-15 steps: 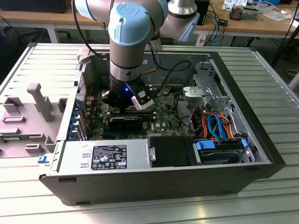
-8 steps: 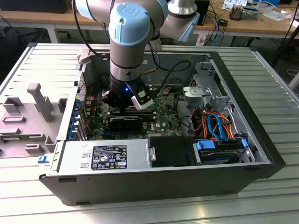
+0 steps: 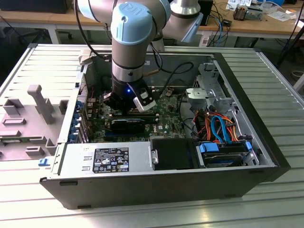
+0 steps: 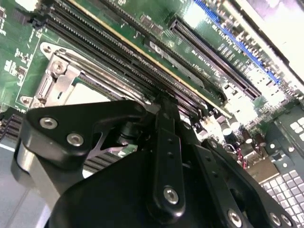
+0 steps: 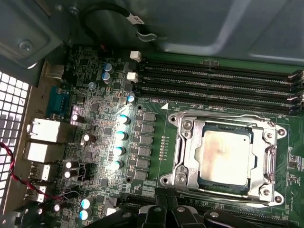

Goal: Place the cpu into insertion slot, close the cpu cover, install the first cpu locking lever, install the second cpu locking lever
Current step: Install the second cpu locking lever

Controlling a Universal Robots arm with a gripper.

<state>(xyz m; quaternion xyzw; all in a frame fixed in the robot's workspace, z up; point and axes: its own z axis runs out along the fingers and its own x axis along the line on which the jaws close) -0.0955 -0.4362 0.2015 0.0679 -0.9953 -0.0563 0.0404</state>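
The arm [image 3: 130, 42] has silver tubes, pale blue joint caps and black cables; its gripper [image 4: 164, 142] is black with silver screws.

Computer case [image 3: 156, 187]: centre of the exterior view, lying open on a slatted table [image 3: 280, 85].
Arm [image 3: 130, 38]: upper centre of the exterior view, reaching down into the case.
Gripper [image 3: 124, 105]: just above the motherboard [image 3: 166, 118], centre of the frame.
Power supply [image 3: 104, 159]: lower left inside the case, in front of the motherboard.
Drive [image 3: 225, 154]: lower right inside the case.
Cables [image 3: 216, 126]: behind the drive.
Insertion slot [image 5: 185, 178]: on the motherboard.
Cpu [image 5: 223, 154]: in the insertion slot.
Cpu cover [image 5: 190, 152]: down around the cpu.
Memory slots [image 5: 213, 83]: beside the insertion slot.
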